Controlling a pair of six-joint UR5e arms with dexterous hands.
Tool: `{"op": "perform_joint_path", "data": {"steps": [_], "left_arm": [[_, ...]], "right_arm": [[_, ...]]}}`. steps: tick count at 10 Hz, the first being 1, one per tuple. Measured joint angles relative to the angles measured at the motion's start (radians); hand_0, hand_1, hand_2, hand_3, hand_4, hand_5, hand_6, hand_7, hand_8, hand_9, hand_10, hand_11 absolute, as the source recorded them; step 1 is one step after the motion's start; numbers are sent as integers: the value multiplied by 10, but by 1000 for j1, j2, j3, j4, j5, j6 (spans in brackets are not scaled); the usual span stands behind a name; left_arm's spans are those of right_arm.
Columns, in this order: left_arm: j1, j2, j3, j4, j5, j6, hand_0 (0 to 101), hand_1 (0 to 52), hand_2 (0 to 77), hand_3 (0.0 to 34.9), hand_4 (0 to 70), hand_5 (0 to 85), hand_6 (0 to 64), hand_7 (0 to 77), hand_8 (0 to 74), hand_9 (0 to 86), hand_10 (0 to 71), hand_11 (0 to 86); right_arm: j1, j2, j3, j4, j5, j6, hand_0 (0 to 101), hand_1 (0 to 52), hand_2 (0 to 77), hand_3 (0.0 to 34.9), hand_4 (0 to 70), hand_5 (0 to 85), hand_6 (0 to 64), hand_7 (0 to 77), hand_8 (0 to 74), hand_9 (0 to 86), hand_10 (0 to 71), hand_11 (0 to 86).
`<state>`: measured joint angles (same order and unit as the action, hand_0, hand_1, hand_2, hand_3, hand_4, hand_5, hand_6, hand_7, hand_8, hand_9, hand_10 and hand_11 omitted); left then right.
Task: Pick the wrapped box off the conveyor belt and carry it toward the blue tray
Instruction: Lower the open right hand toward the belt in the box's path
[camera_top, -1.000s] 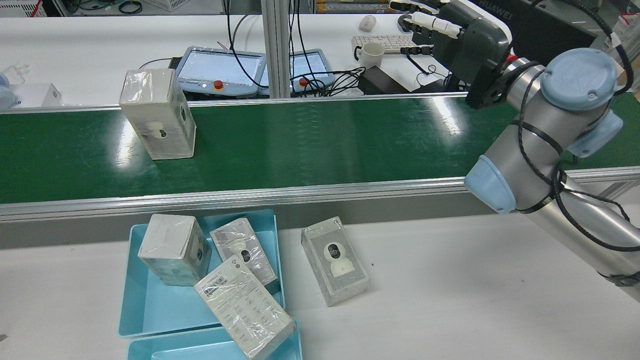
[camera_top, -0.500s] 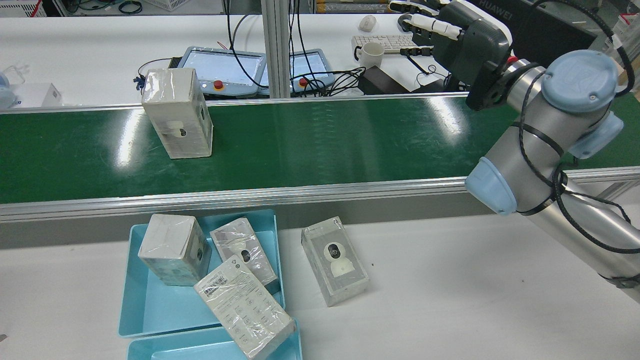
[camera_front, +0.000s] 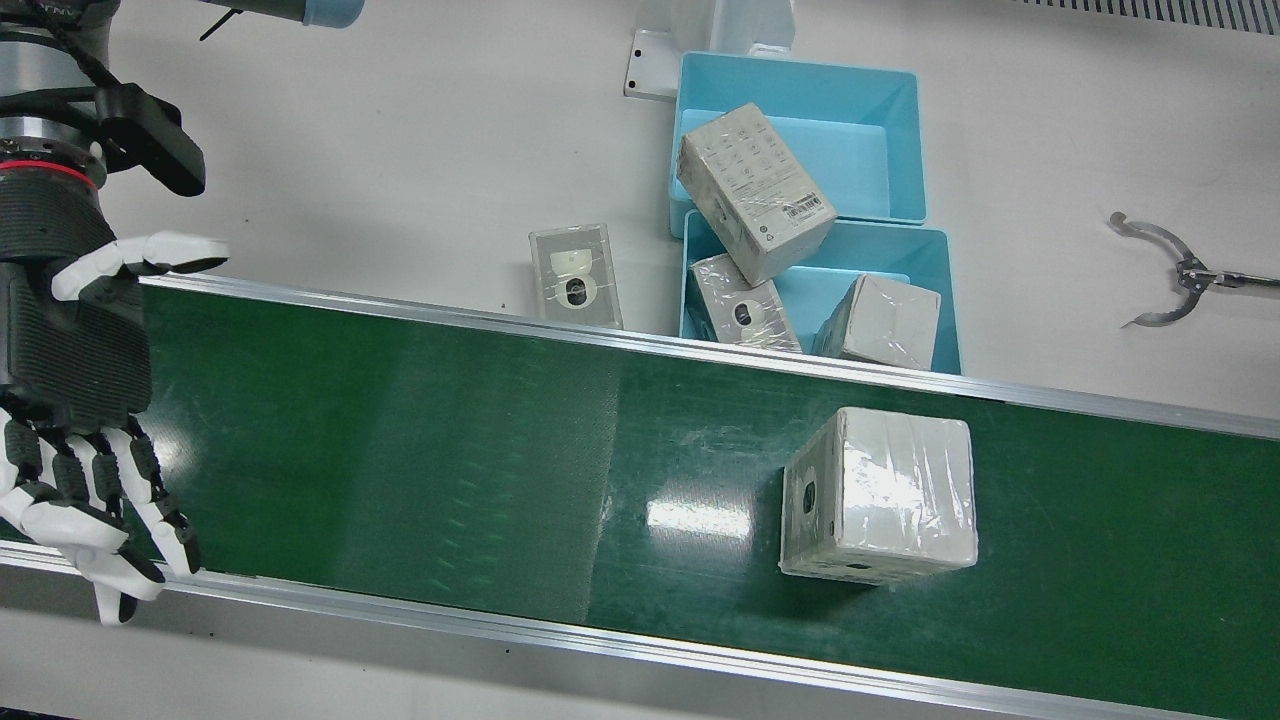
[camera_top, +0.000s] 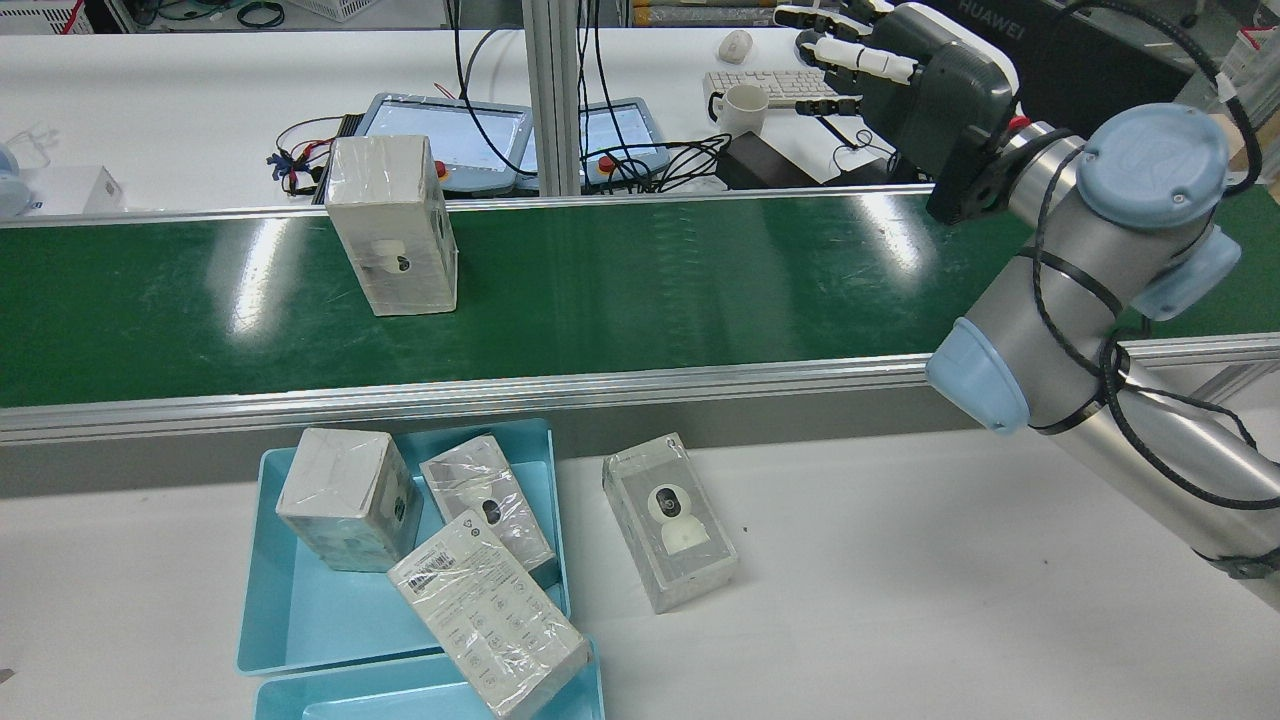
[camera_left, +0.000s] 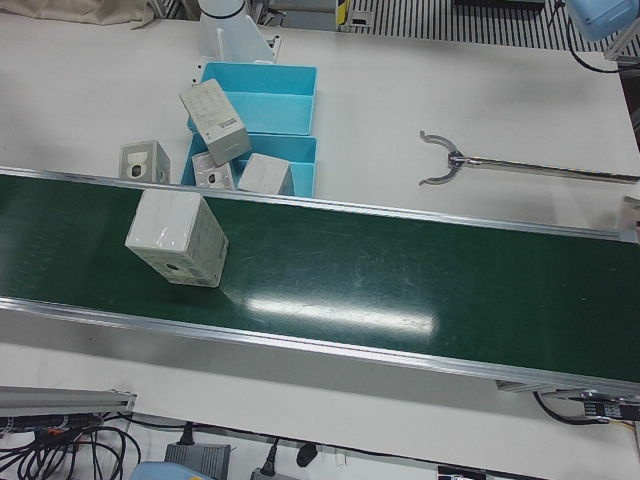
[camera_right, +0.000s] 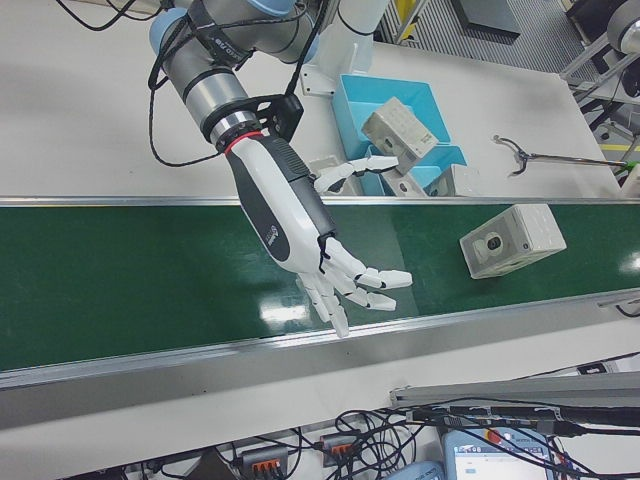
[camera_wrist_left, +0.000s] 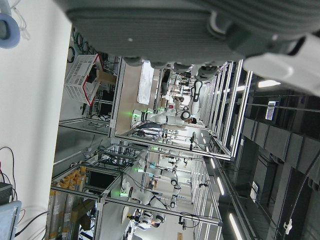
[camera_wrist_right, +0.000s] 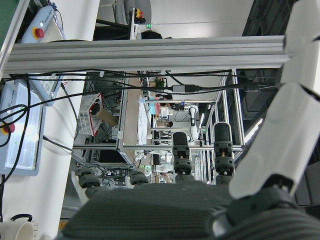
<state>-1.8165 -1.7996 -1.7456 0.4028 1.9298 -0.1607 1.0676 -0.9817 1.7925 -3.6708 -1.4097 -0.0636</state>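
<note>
Box (camera_top: 392, 226) in wrap stands on the green belt (camera_top: 650, 280), upper left of the rear view — well apart from the right hand (camera_right: 330, 262), fingers spread, holding nothing; left hand is open.

Your right hand (camera_top: 905, 75) hangs open, fingers (camera_top: 845, 55) spread, over conveyor belt's (camera_top: 640, 285) far edge, well apart from wrapped box (camera_top: 392, 225) upright on belt.

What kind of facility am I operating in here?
Likely a robotics lab or test cell staged as a packing line: a green conveyor belt carrying a wrapped box, teach pendants and a keyboard on the bench behind.
</note>
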Motion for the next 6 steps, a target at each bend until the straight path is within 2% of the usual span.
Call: {"op": "perform_joint_path", "data": {"steps": [2, 3, 6], "left_arm": [[0, 0, 0, 0, 0, 0, 0, 0, 5, 0, 5, 5, 5, 5, 5, 0, 5, 0], [0, 0, 0, 0, 0, 0, 0, 0, 5, 0, 5, 5, 5, 5, 0, 5, 5, 0], [0, 0, 0, 0, 0, 0, 0, 0, 5, 0, 0, 5, 5, 5, 5, 0, 5, 0]], "right_arm": [[-24, -9, -9, 0, 0, 0, 401, 104, 147, 302, 82, 235, 0, 207, 0, 33, 33, 60], [-40, -13, -19, 0, 2, -1, 406, 104, 147, 301, 44, 202, 0, 191, 0, 33, 33, 44], [-77, -22, -31, -1, 12, -9, 408, 104, 136, 301, 22, 202, 0, 169, 0, 33, 33, 49]]}}
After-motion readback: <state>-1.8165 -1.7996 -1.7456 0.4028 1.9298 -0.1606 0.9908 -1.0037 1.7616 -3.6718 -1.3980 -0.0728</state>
